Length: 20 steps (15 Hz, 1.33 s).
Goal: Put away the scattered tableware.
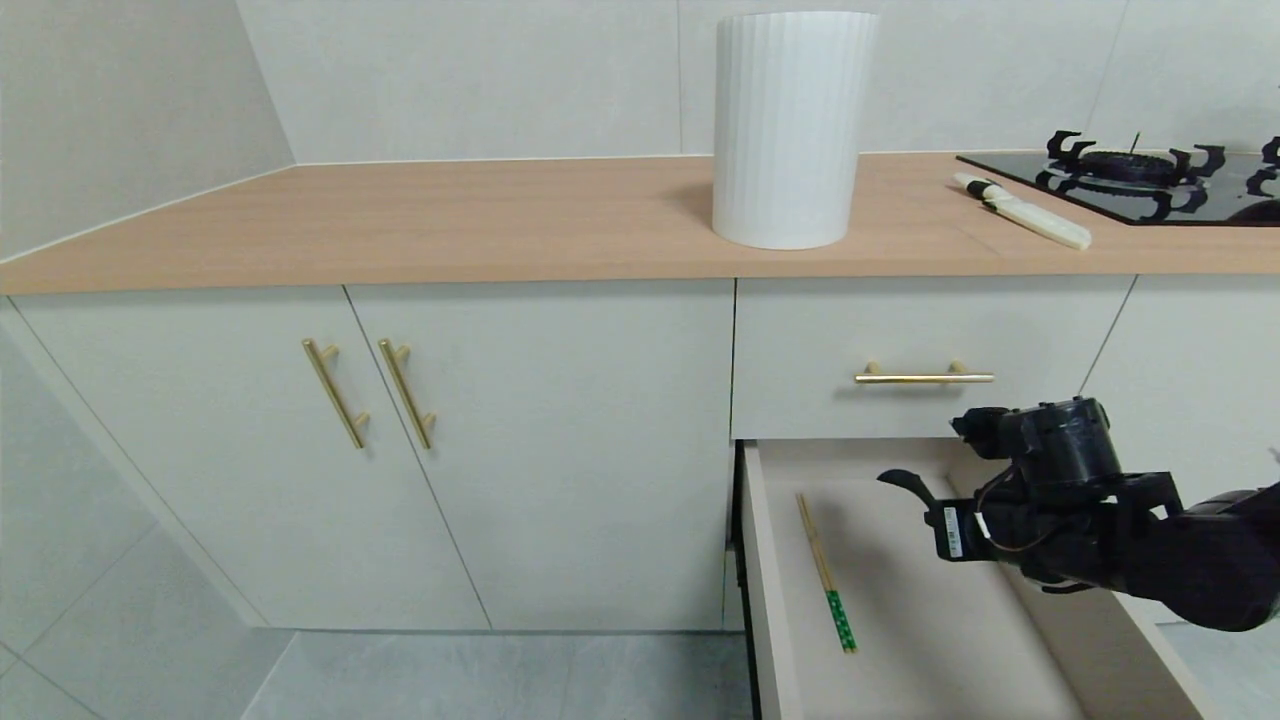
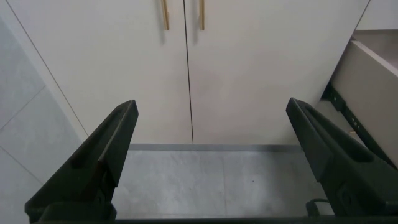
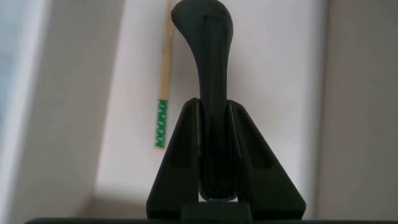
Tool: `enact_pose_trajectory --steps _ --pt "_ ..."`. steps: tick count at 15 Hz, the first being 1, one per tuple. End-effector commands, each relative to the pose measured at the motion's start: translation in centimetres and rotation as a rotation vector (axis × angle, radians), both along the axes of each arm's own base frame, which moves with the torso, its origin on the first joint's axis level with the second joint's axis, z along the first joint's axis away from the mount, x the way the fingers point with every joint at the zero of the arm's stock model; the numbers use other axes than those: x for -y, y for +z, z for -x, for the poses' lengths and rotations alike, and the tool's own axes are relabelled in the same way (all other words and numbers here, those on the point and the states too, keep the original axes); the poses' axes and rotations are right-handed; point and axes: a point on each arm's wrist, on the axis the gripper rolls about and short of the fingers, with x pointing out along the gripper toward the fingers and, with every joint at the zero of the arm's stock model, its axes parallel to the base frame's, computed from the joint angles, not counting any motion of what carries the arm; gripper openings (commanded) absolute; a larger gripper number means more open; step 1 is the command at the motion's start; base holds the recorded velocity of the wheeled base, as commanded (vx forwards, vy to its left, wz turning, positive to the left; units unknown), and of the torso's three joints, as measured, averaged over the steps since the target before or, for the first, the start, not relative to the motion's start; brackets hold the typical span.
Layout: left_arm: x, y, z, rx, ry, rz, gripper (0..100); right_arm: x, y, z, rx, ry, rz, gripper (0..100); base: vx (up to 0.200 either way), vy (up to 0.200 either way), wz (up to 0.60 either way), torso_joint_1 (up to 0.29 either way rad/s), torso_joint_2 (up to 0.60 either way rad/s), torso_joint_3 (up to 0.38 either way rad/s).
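Right gripper is seen over the open drawer, clamped on a black, spoon-like utensil whose tip points to the drawer's left wall. Chopsticks are laid lengthwise on the drawer floor, near that tip but apart; a drop is judged unobstructed. Knife is left on the table. Left gripper is spread wide, low before the cupboard doors.

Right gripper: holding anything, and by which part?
Yes. The right gripper is shut on a black spoon-like utensil, clamped on its narrow handle end; the rounded end sticks out free above the open drawer.
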Motion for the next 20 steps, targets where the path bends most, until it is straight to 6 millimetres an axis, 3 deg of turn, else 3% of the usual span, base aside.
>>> enact_pose_trajectory --steps 1,8,14,20 --pt "0.0 0.0 0.0 0.0 0.001 0.001 100 -0.3 -4.7 -1.4 -0.102 -0.013 0.042 0 0.0 0.0 0.0 0.0 0.0 0.0" --pt "0.0 0.0 0.0 0.0 0.001 0.0 100 -0.6 -10.0 -2.9 -0.115 -0.043 0.075 0 0.0 0.0 0.0 0.0 0.0 0.0" --pt "0.0 0.0 0.0 0.0 0.001 0.0 100 -0.7 -12.2 -3.7 -0.07 -0.081 0.096 0 0.0 0.0 0.0 0.0 0.0 0.0" --pt "0.0 0.0 0.0 0.0 0.001 0.001 100 -0.4 -12.4 -4.0 -0.058 -0.1 0.096 0 0.0 0.0 0.0 0.0 0.0 0.0"
